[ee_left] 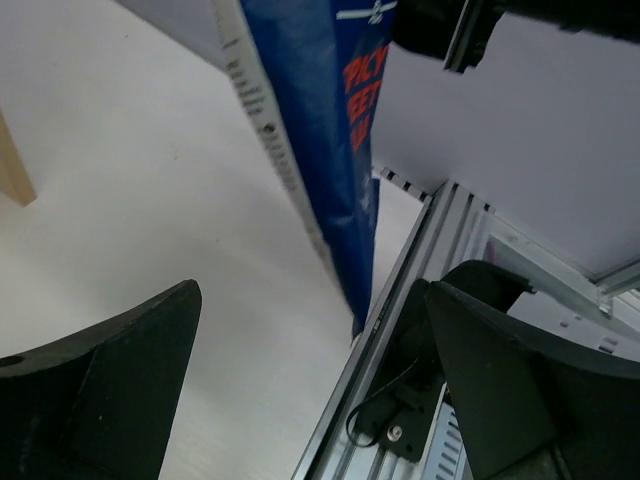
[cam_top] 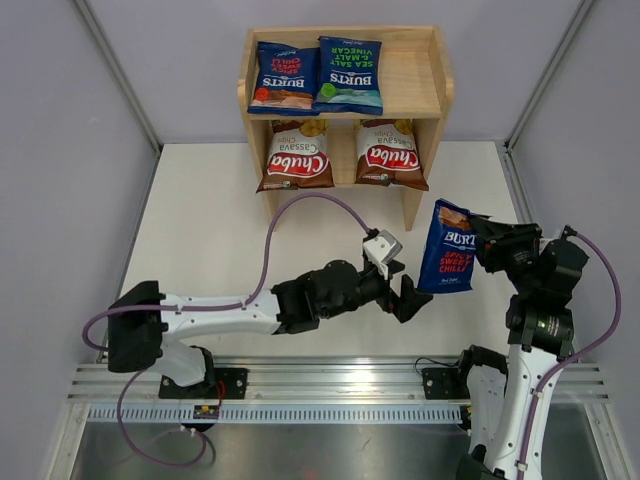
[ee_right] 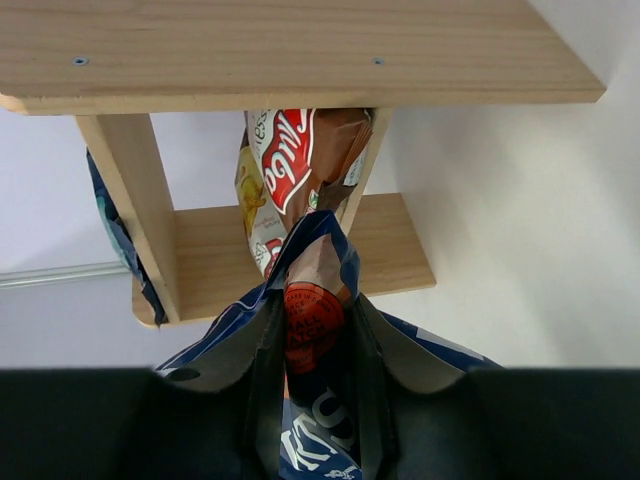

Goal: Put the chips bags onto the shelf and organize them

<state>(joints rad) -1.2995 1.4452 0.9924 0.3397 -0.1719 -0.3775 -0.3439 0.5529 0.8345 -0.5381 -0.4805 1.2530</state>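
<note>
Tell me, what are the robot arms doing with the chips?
The right gripper is holding a blue Burts bag up in the air, right of the shelf. The left gripper is open close to that bag, not gripping it. Four bags already sit on the shelf: two Burts on top, two Chuba below.

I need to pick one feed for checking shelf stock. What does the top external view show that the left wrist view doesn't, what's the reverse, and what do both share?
Only top external: the tiers of the shelf, with two Burts bags on top and two Chuba bags below.
Only left wrist: the white printed back panel of the held bag, seen edge-on from inside the open left pincer.
Shared: the Spicy Sweet Chilli Burts bag held by the right pincer, the white table, the aluminium rail.
</note>
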